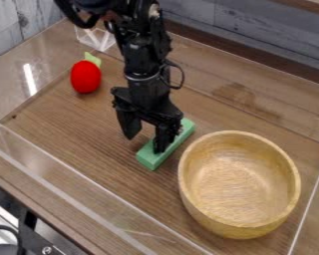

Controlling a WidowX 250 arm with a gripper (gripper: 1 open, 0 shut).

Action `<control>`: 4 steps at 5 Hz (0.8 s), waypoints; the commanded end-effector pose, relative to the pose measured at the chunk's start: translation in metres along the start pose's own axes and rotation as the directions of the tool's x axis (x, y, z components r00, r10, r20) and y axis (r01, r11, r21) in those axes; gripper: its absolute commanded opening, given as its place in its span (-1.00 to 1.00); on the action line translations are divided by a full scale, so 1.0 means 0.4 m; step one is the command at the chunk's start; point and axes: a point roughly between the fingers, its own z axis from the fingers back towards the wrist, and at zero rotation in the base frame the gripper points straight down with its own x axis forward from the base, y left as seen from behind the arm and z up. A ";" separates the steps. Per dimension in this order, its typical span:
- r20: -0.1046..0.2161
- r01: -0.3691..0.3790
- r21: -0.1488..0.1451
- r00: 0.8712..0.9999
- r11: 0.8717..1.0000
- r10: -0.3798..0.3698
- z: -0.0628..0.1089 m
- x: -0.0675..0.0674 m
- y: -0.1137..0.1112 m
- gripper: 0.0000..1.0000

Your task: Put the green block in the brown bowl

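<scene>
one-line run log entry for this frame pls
phase: pre-grasp | gripper: open, over green block | green block: on table, left of brown bowl | brown bowl: empty

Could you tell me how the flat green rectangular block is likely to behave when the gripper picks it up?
The flat green rectangular block looks rigid, so it probably won't bend. Lying flat on the wooden table, it shouldn't roll. Its matte faces likely give the open gripper decent purchase.

Green block (165, 145), light-brown grained wooden bowl (239, 181), red round fruit (87, 76), black gripper (148, 131), dark wood-grain table (69, 125).
</scene>
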 end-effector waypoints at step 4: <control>-0.011 -0.040 0.009 0.999 0.999 0.040 -0.044 -0.039 -0.002 1.00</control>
